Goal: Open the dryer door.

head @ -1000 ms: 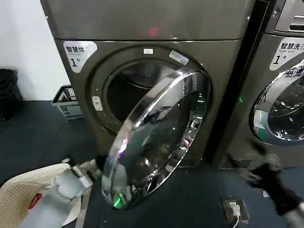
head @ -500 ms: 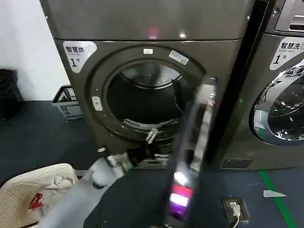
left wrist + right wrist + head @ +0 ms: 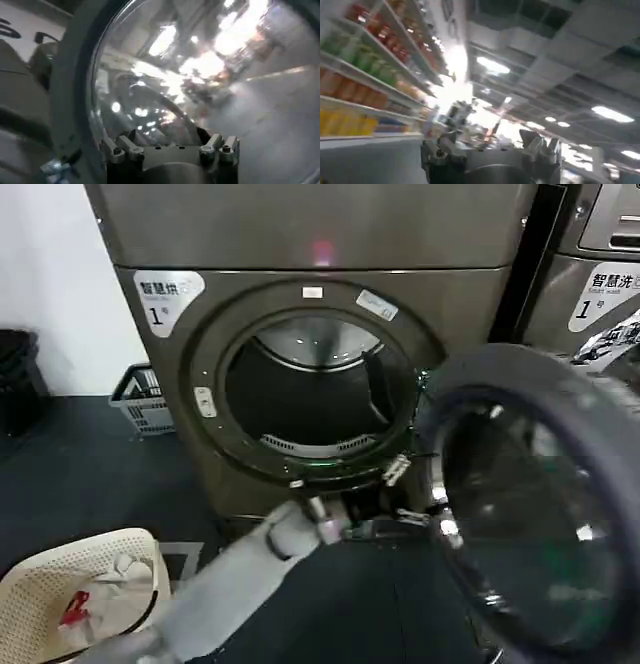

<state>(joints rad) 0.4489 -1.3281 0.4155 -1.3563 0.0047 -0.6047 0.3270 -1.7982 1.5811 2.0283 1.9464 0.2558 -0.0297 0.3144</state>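
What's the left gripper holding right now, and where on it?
Cannot tell for sure. The left gripper sits at the inner edge of the open dryer door, near its lower hinge side, but whether it grips the rim or just pushes is unclear.

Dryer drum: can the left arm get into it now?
Probably yes. The dryer door stands swung wide to the right, leaving the drum opening unblocked, and the left gripper sits just below its rim.

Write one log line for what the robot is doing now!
dryer door: wide open | drum: visible | left gripper: at door's inner edge | basket: on floor
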